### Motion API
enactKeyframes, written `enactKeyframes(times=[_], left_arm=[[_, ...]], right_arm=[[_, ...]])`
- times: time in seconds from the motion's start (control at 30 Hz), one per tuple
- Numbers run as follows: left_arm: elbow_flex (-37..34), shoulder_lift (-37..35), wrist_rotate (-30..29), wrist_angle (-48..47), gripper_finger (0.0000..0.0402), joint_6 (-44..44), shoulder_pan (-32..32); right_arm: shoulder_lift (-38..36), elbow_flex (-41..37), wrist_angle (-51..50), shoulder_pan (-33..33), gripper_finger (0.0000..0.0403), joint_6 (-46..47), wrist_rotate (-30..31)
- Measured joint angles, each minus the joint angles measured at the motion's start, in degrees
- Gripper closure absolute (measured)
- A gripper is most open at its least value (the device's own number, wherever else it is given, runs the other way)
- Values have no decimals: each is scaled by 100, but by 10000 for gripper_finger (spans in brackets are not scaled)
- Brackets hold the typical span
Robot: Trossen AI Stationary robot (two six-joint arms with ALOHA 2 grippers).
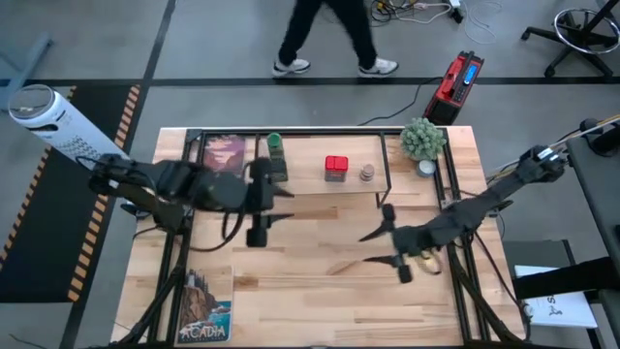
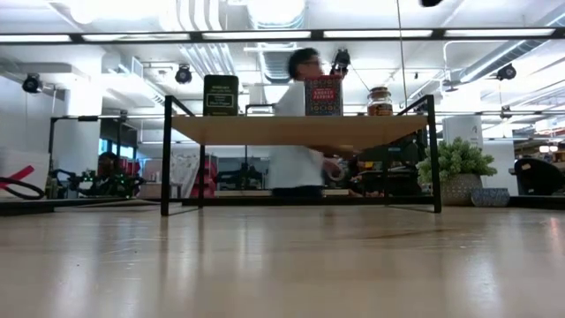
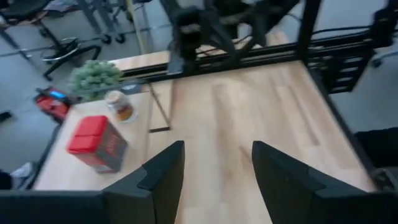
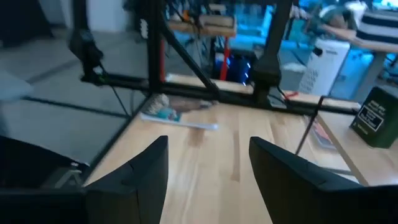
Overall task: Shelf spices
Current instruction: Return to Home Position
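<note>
Seemingly empty, left end effector point(image 3: 217, 144) and right end effector point(image 4: 208, 139) gape near shelf point(image 1: 305, 173), plant point(image 1: 423, 139).

**Pale Wood, Black Metal, Dabs of Red and Green**

The low rack with a light wooden board top and thin black metal legs point(image 2: 265, 131) shares its honey tone with the large pale wooden table point(image 1: 320, 291), which is streaked with darker grain. The square metal tin point(image 1: 336, 168) is bright red. The green-capped jar point(image 1: 274, 142) is dark below its cap. The squat dark green jar point(image 2: 221, 94) carries a pale label. The tiny tan round jar point(image 3: 120, 106) is amber-brown under a pale lid. The potted plant point(image 1: 423, 139) is dusty green. Orange-and-black diagonal stripes edge the dark floor mat point(image 1: 124, 109).
</note>
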Motion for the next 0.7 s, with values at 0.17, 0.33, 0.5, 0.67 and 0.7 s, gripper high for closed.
enactKeyframes(times=[0.17,0.33,0.5,0.67,0.7], left_arm=[[-1272,-787,-6,925,235,-356,-313],[-2794,-1642,-21,2203,246,-726,-395],[-4248,-2412,-101,3439,253,-933,-388],[-5378,-3058,-283,4192,259,-1080,-386],[-5566,-3173,-305,4321,260,-1140,-388]], right_arm=[[-1046,-818,381,102,203,116,-2],[-1897,-1568,354,100,203,447,0],[-2616,-2387,351,100,203,441,173],[-3111,-3032,209,98,203,601,1198],[-3182,-3119,237,98,203,646,1411]])
